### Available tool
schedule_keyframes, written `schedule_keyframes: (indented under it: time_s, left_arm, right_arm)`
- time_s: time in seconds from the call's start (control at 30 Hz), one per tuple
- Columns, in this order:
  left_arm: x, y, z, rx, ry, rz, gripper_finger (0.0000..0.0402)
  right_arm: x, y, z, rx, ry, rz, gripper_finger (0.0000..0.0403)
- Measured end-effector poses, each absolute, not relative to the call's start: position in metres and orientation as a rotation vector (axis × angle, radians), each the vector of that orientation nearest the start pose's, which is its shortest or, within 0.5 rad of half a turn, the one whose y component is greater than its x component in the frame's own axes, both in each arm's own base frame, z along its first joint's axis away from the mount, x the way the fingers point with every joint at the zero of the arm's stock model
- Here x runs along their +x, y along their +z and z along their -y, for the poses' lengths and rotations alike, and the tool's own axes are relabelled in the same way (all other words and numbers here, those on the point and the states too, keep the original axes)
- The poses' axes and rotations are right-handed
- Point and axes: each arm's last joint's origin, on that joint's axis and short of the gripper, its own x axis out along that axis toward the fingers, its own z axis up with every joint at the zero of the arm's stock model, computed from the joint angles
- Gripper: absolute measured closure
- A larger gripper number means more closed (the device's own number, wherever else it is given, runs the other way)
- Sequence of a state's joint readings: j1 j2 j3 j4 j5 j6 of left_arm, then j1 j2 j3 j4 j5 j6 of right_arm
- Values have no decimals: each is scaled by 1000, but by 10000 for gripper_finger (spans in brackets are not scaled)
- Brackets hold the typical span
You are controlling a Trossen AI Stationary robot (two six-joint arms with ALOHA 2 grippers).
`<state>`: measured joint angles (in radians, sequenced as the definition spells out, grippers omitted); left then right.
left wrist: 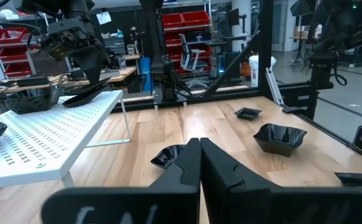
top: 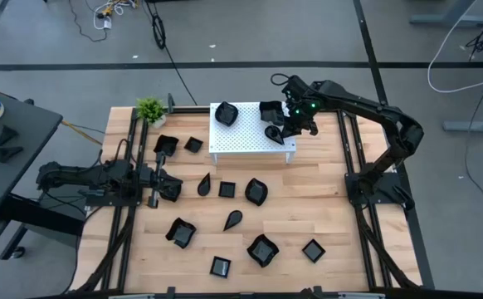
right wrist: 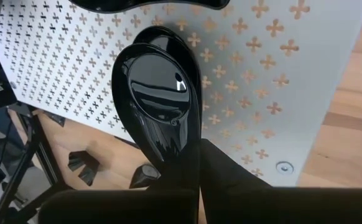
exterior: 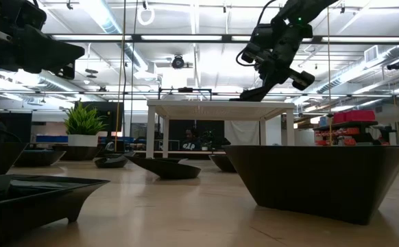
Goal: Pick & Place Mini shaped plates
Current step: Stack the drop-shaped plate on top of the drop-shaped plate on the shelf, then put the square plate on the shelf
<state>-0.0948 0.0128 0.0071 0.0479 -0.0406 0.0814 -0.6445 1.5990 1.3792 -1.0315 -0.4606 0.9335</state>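
Observation:
My right gripper (top: 288,130) hangs over the right end of the white perforated stand (top: 241,143), shut on a glossy black teardrop mini plate (right wrist: 156,99). Three more black plates (top: 226,114) (top: 271,110) rest on the stand's top. Several others lie flat on the wooden table, among them a square one (top: 226,189) and a wavy one (top: 262,249). My left gripper (top: 178,189) waits shut and level at the table's left side, holding nothing. My right gripper pinches the teardrop plate's narrow end (right wrist: 182,144) between its two fingers. The fingers slant down from the table's right side and lie along the plate. The plate tilts, its wide end (exterior: 246,97) lowest, at the stand's top; whether it touches, I cannot tell.
A small green potted plant (top: 151,110) stands at the far left corner. Black frame rails (top: 353,158) run along both sides of the table. Bare wood (top: 324,208) lies between the stand and the near plates.

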Motion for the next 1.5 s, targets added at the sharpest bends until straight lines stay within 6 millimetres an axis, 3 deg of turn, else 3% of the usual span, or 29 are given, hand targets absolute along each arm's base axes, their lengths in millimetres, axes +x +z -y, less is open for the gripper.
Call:
schedule_keyframes:
  time_s: [0.53,0.93,1.5]
  left_arm:
    - [98,170,8,79,-52,45,399]
    - [98,170,8,79,-52,45,399]
    - [98,170,8,79,-52,44,399]
  right_arm:
    - [255,284,176,1485,-675,-952,365]
    - [254,287,175,1459,-682,-943,314]
    - [253,304,147,1300,-590,-981,303]
